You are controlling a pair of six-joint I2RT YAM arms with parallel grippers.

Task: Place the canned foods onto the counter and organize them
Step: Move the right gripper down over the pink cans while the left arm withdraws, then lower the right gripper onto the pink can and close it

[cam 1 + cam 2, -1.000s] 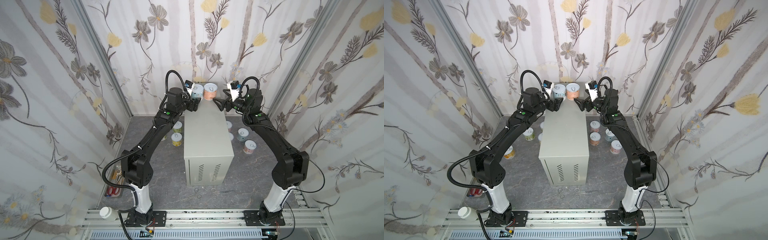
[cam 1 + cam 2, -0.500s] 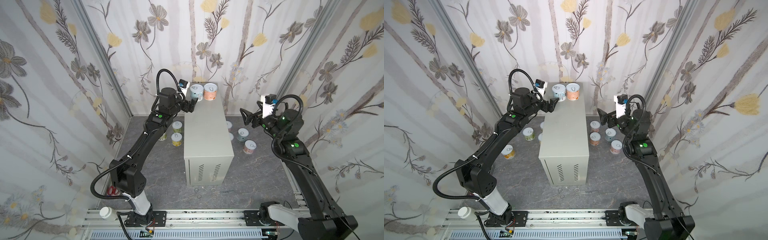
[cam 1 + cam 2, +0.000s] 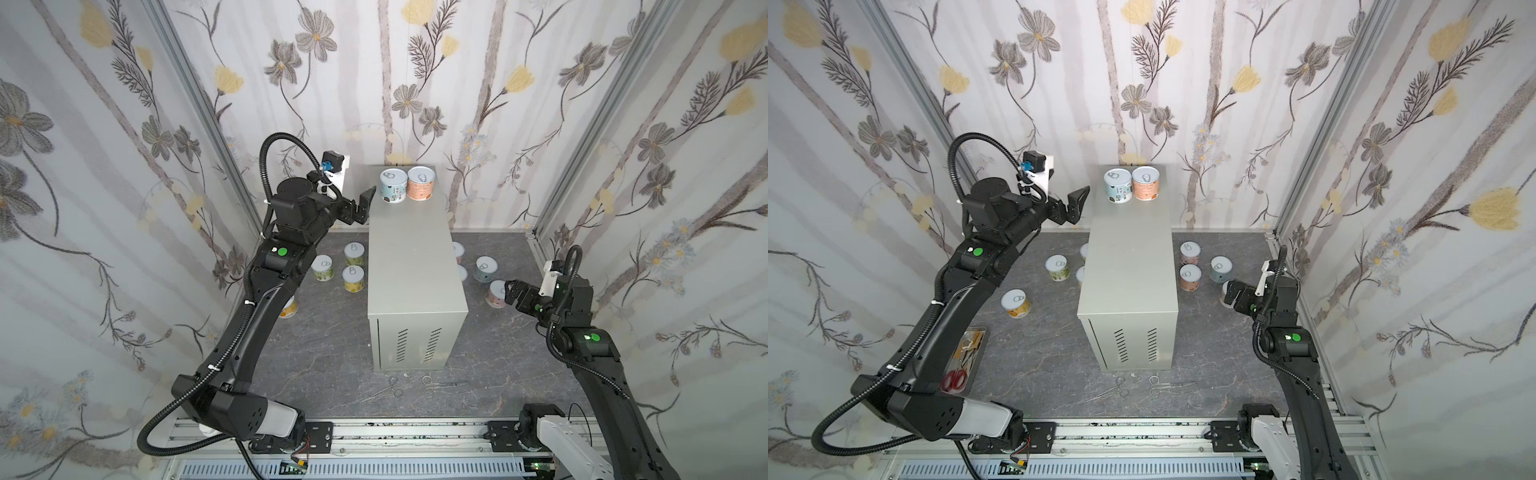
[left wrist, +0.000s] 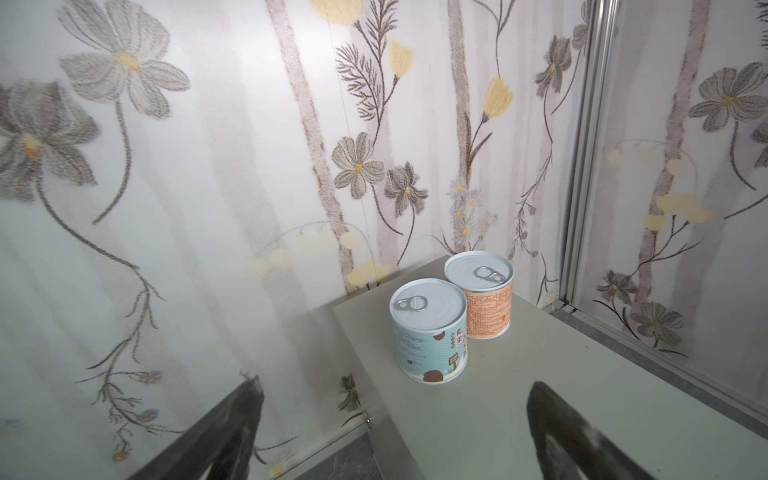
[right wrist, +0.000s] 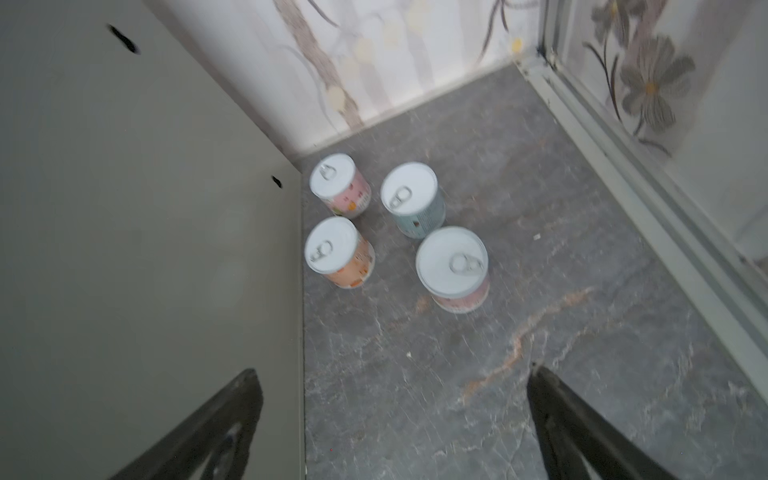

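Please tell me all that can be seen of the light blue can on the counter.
The blue can is a short cylinder with a silvery lid, a pull tab and a light blue paper label with brown dots and print. It stands upright on the far end of the counter, near the wall, close beside the orange can; whether they touch is unclear. The open left claw is apart from it.

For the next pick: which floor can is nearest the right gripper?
The pink-labelled can just ahead of the right gripper; the light-blue can, orange can and other pink can stand farther off.
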